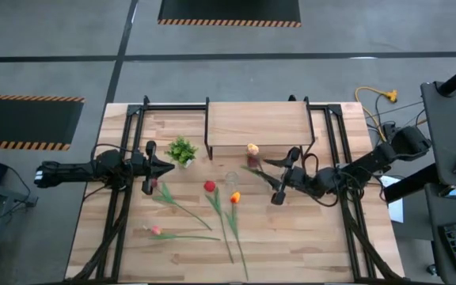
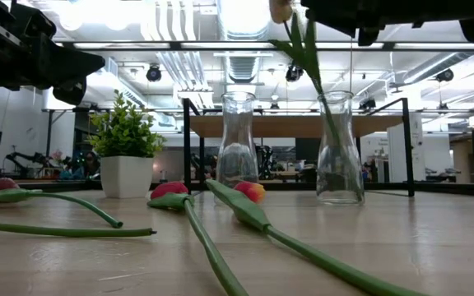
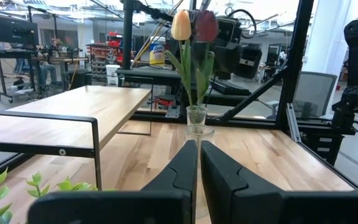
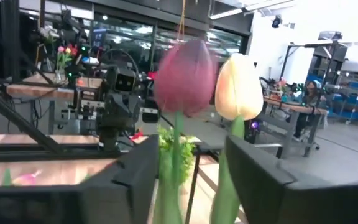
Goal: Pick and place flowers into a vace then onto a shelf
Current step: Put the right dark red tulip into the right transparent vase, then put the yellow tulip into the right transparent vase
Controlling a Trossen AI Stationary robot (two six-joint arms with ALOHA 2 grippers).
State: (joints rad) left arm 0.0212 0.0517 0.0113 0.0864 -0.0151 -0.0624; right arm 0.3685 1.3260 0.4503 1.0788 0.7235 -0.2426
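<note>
Flowers [image 4: 185, 87], one maroon and one cream tulip with smooth waxy heads, are standing on their thin green stems between the open dark fingers of the right hand [image 1: 279, 170], stems reaching into a clear glass vase [image 2: 340, 148] just in front of the shelf [image 1: 258, 124], a pale wood board on black metal legs. More tulips [image 1: 210, 187] are lying on the grained table [image 1: 307, 237]. The left hand [image 1: 150, 168] is being held level beside the potted plant [image 1: 182, 150], fingers pressed together, empty.
</note>
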